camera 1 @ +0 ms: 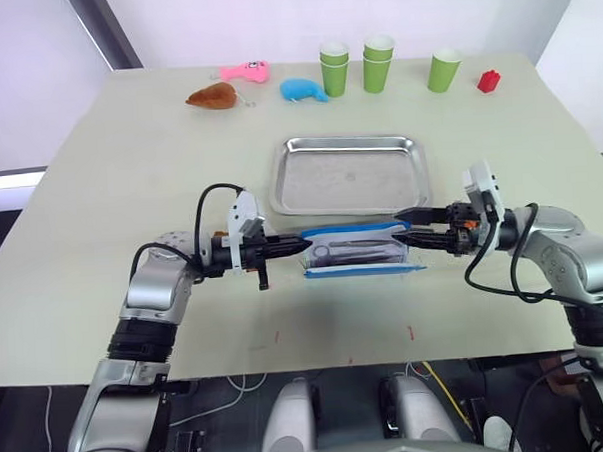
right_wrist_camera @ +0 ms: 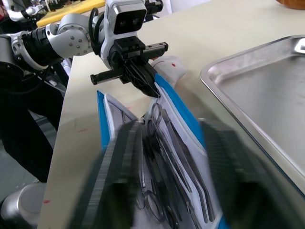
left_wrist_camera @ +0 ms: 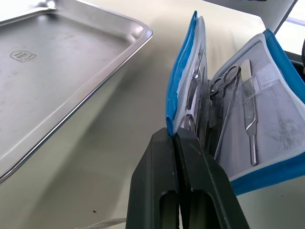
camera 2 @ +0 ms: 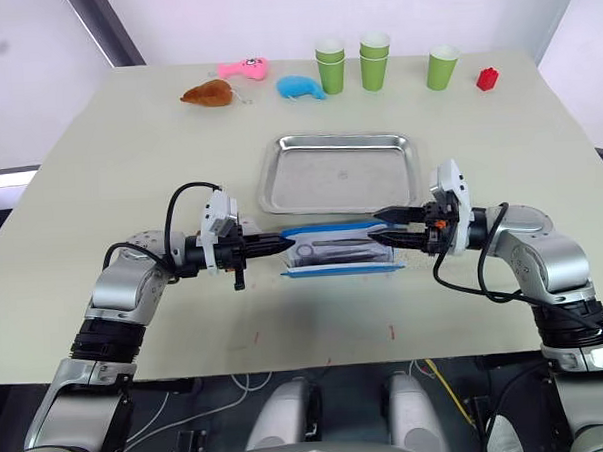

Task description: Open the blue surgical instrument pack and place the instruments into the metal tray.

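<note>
Two arms reach inward from opposite sides over the pale worktop (camera 1: 100,195), forearms level and elbows bent outward, meeting at the blue surgical instrument pack (camera 1: 358,252), which lies partly open just in front of the metal tray (camera 1: 349,174). The left gripper (camera 1: 294,247) points toward the pack's left end, its fingers (left_wrist_camera: 183,191) pressed together on the edge of the blue cover, holding that flap raised at an angle. The right gripper (camera 1: 407,229) points the opposite way at the pack's right end, its fingers (right_wrist_camera: 124,167) spread apart, one to each side of the open case's back flap. Inside, against the pale lining, the instruments (left_wrist_camera: 228,109) lie side by side, ring-handled scissors and slim forceps among them. The tray sits bare and shiny beyond the pack. Along the far edge of the worktop stand green cups (camera 1: 379,62), a small red object (camera 1: 488,81), a blue whale toy (camera 1: 304,90), a pink toy (camera 1: 245,72) and a brown toy (camera 1: 213,96).
</note>
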Robot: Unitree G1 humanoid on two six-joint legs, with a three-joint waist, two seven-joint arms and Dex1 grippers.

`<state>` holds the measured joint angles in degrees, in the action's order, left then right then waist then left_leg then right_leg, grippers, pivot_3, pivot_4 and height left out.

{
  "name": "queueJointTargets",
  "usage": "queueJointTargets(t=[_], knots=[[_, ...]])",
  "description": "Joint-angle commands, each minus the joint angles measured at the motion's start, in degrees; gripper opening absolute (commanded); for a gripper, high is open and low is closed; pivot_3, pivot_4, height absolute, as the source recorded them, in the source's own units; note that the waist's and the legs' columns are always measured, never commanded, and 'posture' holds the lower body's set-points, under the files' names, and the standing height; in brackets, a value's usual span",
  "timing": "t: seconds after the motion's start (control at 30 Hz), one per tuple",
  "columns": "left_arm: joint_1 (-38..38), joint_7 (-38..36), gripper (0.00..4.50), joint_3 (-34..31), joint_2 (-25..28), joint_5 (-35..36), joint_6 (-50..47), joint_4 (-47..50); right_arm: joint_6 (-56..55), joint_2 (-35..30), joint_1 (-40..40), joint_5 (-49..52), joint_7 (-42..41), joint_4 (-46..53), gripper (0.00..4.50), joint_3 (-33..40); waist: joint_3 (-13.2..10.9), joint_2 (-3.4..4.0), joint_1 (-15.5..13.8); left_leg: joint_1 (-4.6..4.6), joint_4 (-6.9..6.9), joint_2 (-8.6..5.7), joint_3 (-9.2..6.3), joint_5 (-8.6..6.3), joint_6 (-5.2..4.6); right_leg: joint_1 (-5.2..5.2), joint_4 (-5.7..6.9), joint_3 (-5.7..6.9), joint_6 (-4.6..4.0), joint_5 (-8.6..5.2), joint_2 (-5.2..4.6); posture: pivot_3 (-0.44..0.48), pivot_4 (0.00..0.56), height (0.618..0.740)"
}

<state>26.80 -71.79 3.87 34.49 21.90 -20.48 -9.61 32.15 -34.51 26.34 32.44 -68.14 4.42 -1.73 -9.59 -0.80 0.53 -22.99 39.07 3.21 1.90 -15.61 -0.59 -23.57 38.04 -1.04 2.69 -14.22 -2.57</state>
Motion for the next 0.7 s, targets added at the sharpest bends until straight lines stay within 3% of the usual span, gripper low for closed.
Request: queueJointTargets(t=[0.03,0.07,0.7], knots=[[-0.06,-0.55,0.0,0.09,0.32,-0.22,0.66,-0.11,-1.6,-0.79,-0.7,-0.86,-0.74,1.99,0.33,-0.86,0.0,0.0,-0.01,0.0,0.0,0.0,0.0,0.0,0.0,0.0,0.0,0.0,0.0,0.0,0.0,0.0,0.15,0.739],[-0.04,-0.53,0.0,0.09,0.3,-0.3,0.78,-0.28,-2.11,-1.04,-1.29,-1.63,-0.97,1.97,0.06,-1.5,0.0,0.0,-0.02,0.0,0.0,0.0,0.0,0.0,0.0,0.0,-0.01,0.0,0.0,0.0,0.0,0.0,0.15,0.739],[0.66,3.19,0.0,1.49,-2.15,-4.22,4.58,-4.18,-0.13,-7.15,-12.99,-4.34,-3.95,7.73,0.06,-7.22,0.01,-0.01,-0.03,0.02,0.02,0.0,-0.03,0.0,0.0,0.04,-0.01,0.02,0.0,0.0,0.0,0.0,0.15,0.739]])
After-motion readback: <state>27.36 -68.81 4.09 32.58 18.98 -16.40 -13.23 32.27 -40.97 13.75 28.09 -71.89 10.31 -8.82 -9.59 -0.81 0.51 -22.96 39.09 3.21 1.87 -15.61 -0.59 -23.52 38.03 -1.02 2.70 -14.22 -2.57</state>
